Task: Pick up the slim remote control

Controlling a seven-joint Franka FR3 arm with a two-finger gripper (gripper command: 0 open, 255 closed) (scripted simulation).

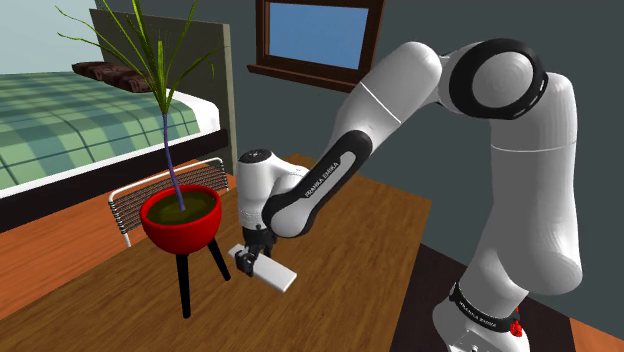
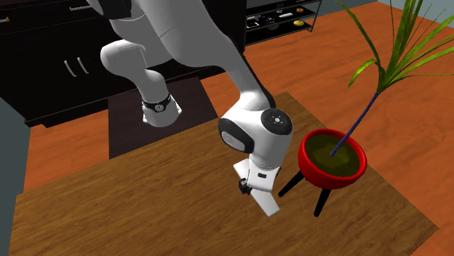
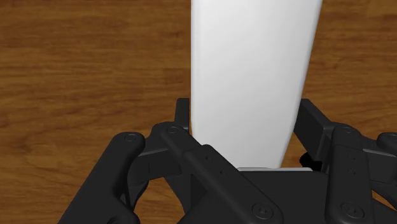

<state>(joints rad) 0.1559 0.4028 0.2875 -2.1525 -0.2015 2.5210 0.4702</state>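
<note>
The slim remote control (image 1: 272,270) is a plain white flat bar. My black gripper (image 1: 250,258) is shut on its near end, and the rest sticks out from the fingers, tilted, a little above the wooden table (image 1: 340,300). In the second exterior view the remote control (image 2: 263,198) hangs slanted below the hand, clear of the table (image 2: 131,211). The wrist view has the remote control (image 3: 251,76) running straight out from the gripper (image 3: 245,137), clasped between both fingers (image 3: 181,118) over the wood.
A red bowl planter (image 1: 181,219) on black legs, with a tall green plant, stands on the table just beside the gripper. Behind it are a wire rack (image 1: 160,190) and a bed (image 1: 70,125). The stand's dark mat (image 2: 156,120) lies past the table.
</note>
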